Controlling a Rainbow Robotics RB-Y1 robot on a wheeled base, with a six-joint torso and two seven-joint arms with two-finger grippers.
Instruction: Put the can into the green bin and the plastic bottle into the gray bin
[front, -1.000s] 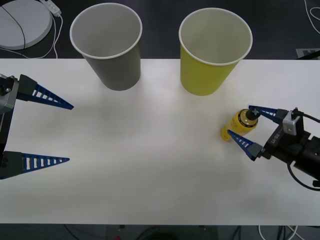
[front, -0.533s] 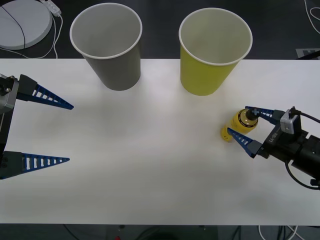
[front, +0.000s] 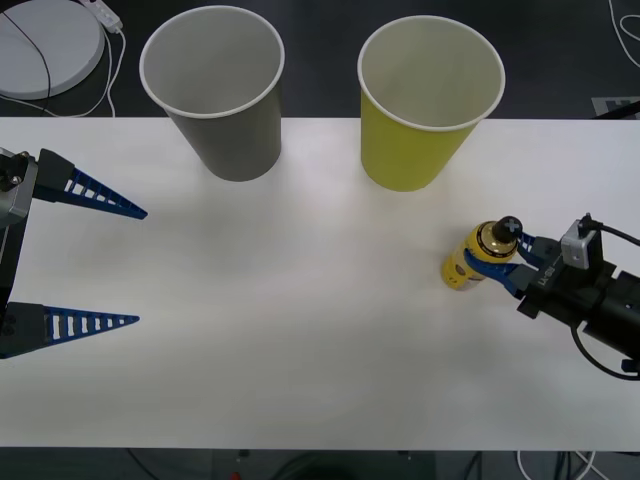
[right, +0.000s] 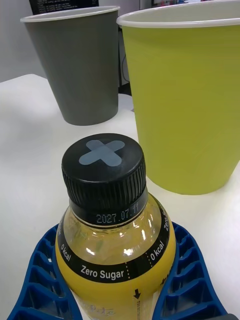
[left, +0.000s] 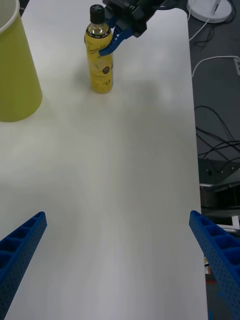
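The right gripper (front: 508, 262) has its ribbed blue fingers (right: 47, 280) pressed against both sides of the plastic bottle (front: 477, 256) — a small clear bottle of yellow drink with a ridged black cap, upright on the smooth white table (front: 300, 340) at the robot's right; the bottle's lower part is cut off in the right wrist view. The left gripper (front: 115, 265) hangs spread wide over the table's left side, holding nothing. Beyond stand two tapered paper cups, white-rimmed — the green bin (front: 428, 105) behind the bottle; the gray bin (front: 217, 95) further left.
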